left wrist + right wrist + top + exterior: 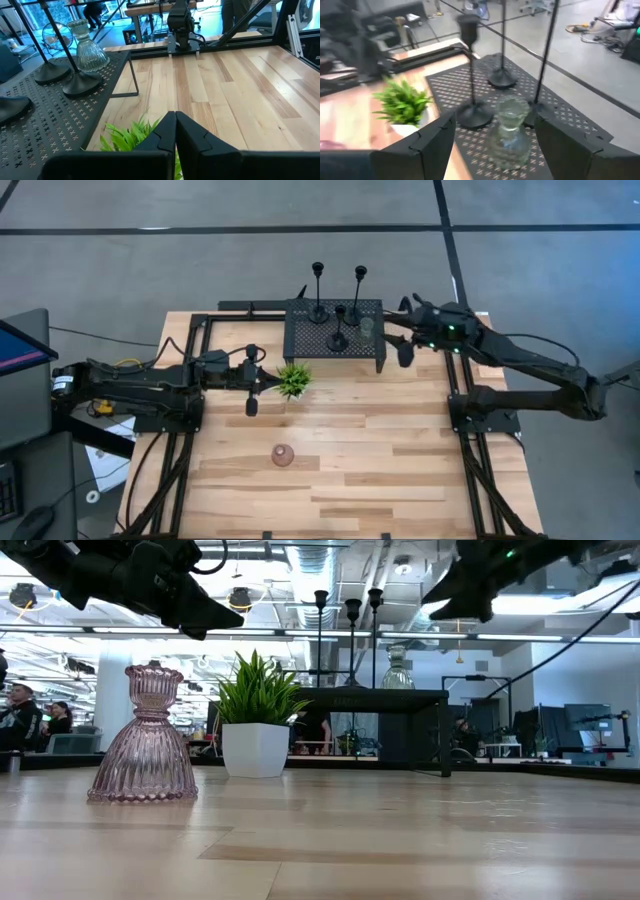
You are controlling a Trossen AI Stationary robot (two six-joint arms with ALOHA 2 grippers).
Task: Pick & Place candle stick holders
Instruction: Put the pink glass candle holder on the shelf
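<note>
Three slim black holders stand by their round bases on the black mesh rack at the table's far side. A greenish glass cup stands on the rack beside them. A pinkish glass cup stands on the table near the middle; it also shows in the low view. My right gripper is open, just right of the rack. In its wrist view the greenish cup lies ahead between the spread fingers, untouched. My left gripper is shut and empty above the potted plant.
The green plant in a white pot stands in front of the rack's left front corner. Bare wood lies around the pinkish cup and along the table's near side. Black frame rails run along both table sides. People show in the room behind.
</note>
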